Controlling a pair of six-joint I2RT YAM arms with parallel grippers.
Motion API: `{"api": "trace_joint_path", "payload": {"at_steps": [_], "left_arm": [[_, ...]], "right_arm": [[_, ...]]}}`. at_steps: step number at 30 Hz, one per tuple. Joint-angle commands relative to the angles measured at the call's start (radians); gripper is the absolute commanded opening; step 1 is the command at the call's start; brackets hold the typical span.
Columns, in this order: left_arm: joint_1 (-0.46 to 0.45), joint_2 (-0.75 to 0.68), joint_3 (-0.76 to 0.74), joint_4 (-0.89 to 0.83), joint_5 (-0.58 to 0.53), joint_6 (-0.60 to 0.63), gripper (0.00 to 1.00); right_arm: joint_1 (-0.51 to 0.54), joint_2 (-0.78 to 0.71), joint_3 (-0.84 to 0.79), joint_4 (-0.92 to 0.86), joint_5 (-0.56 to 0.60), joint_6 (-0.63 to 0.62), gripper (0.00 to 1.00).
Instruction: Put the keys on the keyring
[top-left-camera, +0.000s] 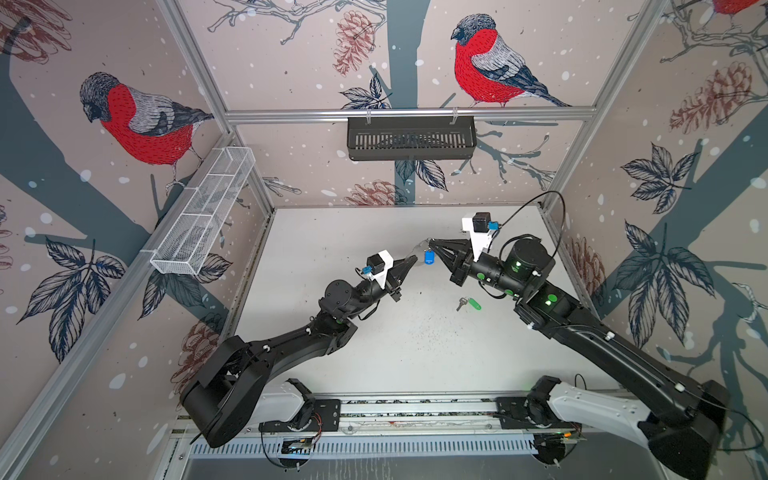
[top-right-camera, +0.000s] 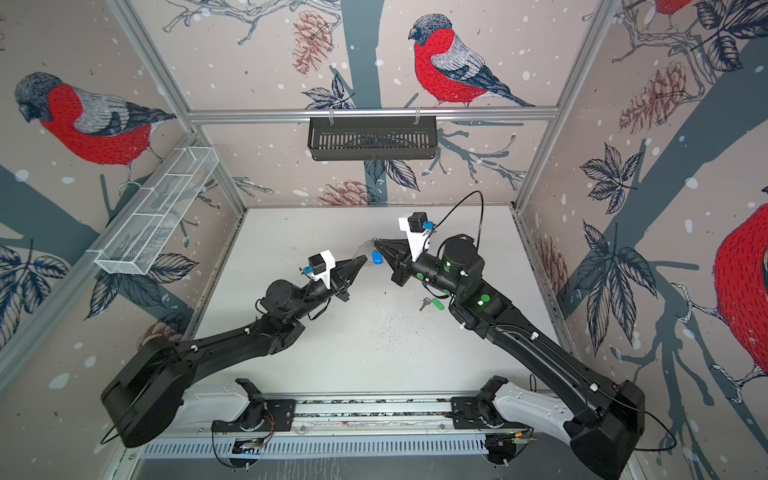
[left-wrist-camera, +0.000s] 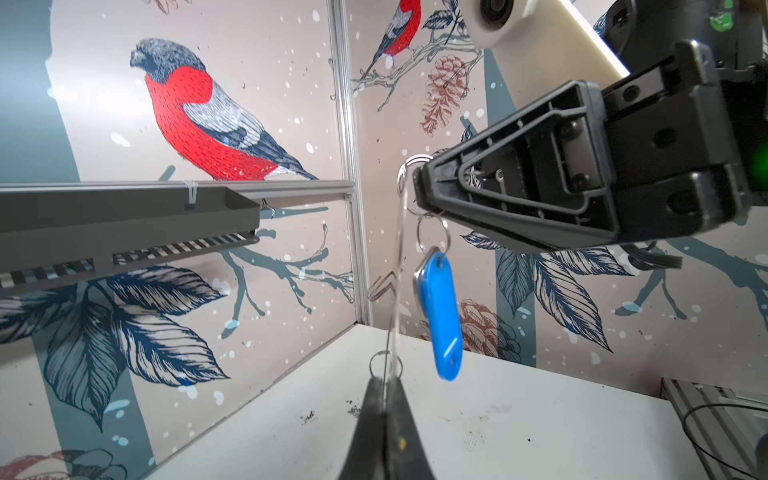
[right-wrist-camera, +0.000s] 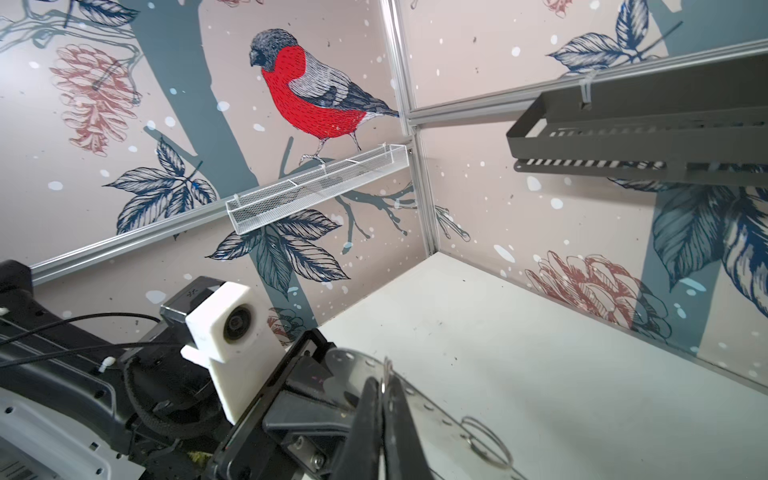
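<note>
Blue-tagged key (top-left-camera: 429, 256) dangles from the single keyring (right-wrist-camera: 349, 368), left hand (top-left-camera: 412, 261) and right hand (top-left-camera: 433, 242) clenched on it; green-tagged key (top-left-camera: 469, 304), the second, lies on the counter (top-left-camera: 374, 353).

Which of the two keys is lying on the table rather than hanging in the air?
The key with the green tag: it lies flat on the white table. The blue-tagged key hangs from the keyring, clear of the table.

Both arms reach inward, elbows bent; the left claw (top-left-camera: 414, 260) is pinched closed, the right claw (top-left-camera: 432, 242) facing it, also closed.
</note>
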Motion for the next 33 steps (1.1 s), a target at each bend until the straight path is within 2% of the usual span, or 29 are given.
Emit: {"api": "trace_joint_path", "payload": {"at_steps": [1, 5, 7, 14, 19, 27, 33], "left_arm": [[0.003, -0.007, 0.001, 0.123, -0.063, 0.033, 0.00], [0.003, -0.034, -0.009, 0.163, -0.036, 0.057, 0.00], [0.003, -0.050, -0.023, 0.192, -0.028, 0.070, 0.00], [0.005, -0.137, -0.024, 0.118, -0.030, 0.147, 0.00], [0.006, -0.211, -0.012, 0.034, 0.009, 0.171, 0.00], [0.007, -0.303, -0.011, -0.038, 0.071, 0.178, 0.00], [0.013, -0.346, 0.026, -0.115, 0.105, 0.169, 0.00]], "right_arm": [[0.034, 0.002, 0.027, -0.015, -0.047, -0.041, 0.14], [0.047, -0.008, 0.039, -0.034, -0.021, -0.053, 0.31], [0.047, -0.020, 0.036, -0.038, -0.003, -0.055, 0.36], [0.036, -0.106, 0.015, -0.062, 0.108, -0.073, 0.41], [0.006, -0.144, -0.013, -0.078, 0.180, -0.069, 0.44], [-0.074, -0.111, -0.039, -0.035, 0.126, 0.024, 0.52], [-0.100, -0.102, -0.074, 0.033, 0.022, 0.054, 0.59]]}}
